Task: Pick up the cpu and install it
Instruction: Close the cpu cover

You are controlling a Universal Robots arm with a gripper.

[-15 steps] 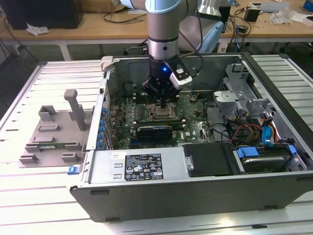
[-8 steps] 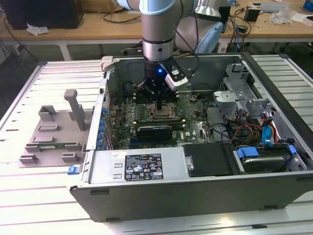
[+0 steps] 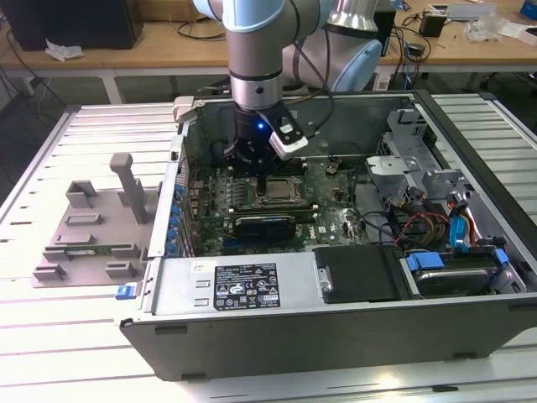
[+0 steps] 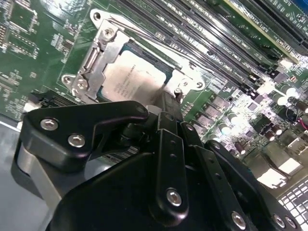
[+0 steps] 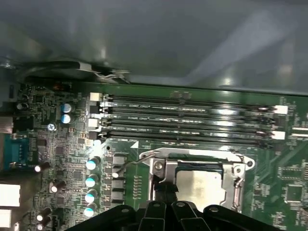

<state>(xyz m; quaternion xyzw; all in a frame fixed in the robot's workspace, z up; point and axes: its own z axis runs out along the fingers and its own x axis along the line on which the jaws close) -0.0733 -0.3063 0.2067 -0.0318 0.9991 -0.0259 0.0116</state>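
Note:
The cpu, a small square chip with a silvery top, lies flat in the motherboard socket inside the open computer case. A metal socket frame lies around its edges. My gripper hangs just over the socket. Its black fingers are drawn together into one narrow tip at the chip's edge, by the frame. Nothing shows between the fingers.
Memory slots run beside the socket, and a thin socket lever sticks out at its corner. A long black card lies near it. Drive bays and cables fill the exterior view's right. A grey tray with posts sits outside the case.

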